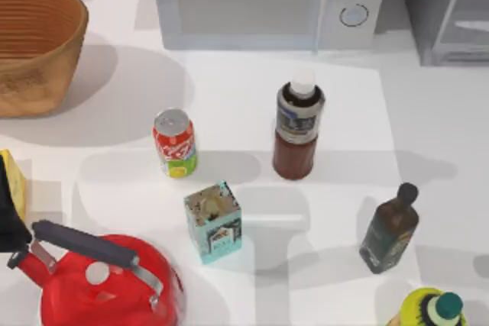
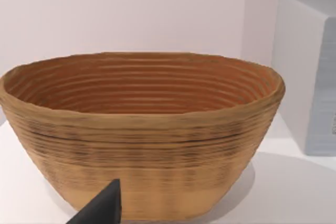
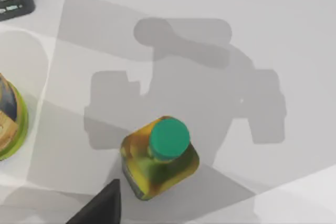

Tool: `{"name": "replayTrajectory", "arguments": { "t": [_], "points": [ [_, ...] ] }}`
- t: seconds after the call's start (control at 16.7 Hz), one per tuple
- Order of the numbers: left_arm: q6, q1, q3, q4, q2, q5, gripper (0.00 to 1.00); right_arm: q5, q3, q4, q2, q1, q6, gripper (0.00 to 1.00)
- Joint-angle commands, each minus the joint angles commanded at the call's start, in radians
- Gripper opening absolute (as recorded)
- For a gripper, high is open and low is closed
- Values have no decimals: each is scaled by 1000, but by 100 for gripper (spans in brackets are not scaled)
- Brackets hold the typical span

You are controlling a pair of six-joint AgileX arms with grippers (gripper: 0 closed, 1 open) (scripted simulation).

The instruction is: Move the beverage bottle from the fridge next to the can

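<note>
The beverage bottle (image 1: 297,132) stands upright on the white table, a clear bottle of dark red-brown drink with a white cap and a grey-and-blue label. The red can (image 1: 175,143) stands to its left, about a bottle's height away. The grey fridge (image 1: 447,13) is at the back right corner. One dark fingertip (image 2: 102,209) of my left gripper shows in front of a woven basket (image 2: 142,129). One dark fingertip (image 3: 100,209) of my right gripper shows above a yellow-green bottle with a teal cap (image 3: 160,156).
A white microwave (image 1: 267,1) stands at the back, the woven basket (image 1: 34,43) at the back left. A red kettle (image 1: 99,284) and a teal carton (image 1: 214,221) sit near the front. A dark olive bottle (image 1: 390,230) and the yellow-green bottle (image 1: 432,309) stand at the front right.
</note>
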Motion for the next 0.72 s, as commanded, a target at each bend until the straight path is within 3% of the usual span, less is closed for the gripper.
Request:
{"name": "replayTrajectory", "arguments": {
  "t": [0.48, 0.72],
  "points": [
    [0, 0, 0, 0, 0, 0, 100, -385, 278, -26, 902, -771, -893, 100],
    [0, 0, 0, 0, 0, 0, 100, -549, 378, 11, 1283, -1101, -1266, 100]
  ]
}}
